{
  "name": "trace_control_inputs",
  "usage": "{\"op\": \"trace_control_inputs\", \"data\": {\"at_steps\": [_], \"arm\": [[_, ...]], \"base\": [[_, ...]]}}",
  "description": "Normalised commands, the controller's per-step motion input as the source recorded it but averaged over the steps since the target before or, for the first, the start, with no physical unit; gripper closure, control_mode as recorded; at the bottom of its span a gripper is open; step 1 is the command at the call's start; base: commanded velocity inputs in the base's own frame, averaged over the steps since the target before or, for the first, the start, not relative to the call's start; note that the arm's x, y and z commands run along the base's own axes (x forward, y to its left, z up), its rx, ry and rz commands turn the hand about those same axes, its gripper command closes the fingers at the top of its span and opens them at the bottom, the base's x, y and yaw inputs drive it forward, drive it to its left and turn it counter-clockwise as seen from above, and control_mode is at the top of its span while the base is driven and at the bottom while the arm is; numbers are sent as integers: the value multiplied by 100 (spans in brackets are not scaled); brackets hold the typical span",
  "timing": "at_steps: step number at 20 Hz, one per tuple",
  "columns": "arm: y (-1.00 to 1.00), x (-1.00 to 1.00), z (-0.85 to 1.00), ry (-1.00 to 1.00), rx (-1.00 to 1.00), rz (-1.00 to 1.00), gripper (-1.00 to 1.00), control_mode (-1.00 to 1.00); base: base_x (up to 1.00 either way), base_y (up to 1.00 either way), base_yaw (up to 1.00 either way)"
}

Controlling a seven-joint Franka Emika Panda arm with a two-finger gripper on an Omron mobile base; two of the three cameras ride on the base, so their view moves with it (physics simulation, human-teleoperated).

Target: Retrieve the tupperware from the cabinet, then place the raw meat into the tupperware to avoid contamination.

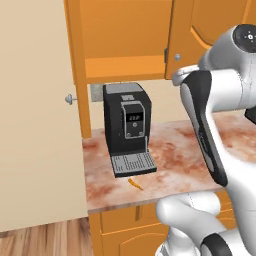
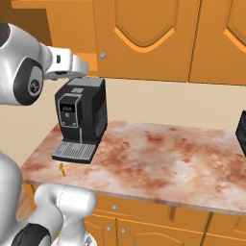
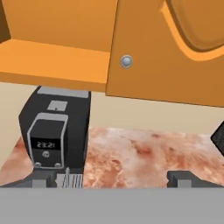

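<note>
Tupperware retrieval is the step in hand: gripper [image 3: 112, 178], jaws apart and empty, faces the cabinet [image 3: 175, 52] above the coffee machine [image 3: 57, 131]; next, reach inside.

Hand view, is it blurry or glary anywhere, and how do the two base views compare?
Hand view: soft but readable, the black coffee machine display digits fuzzy, no glare on the round silver knob. Left base view: even flat light, the tiny orange-brown sliver of raw meat slightly blurred. Right base view: similar softness, faint shadow under the orange wall cabinet.
</note>
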Motion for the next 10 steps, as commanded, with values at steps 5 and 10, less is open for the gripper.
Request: {"op": "trace_control_inputs", "data": {"at_steps": [5,10], "arm": [[0,44,-2,0,7,-10,-100,-100],[-4,56,4,0,16,-7,-100,-100]], "base": [[0,0,0],[0,0,0]]}}
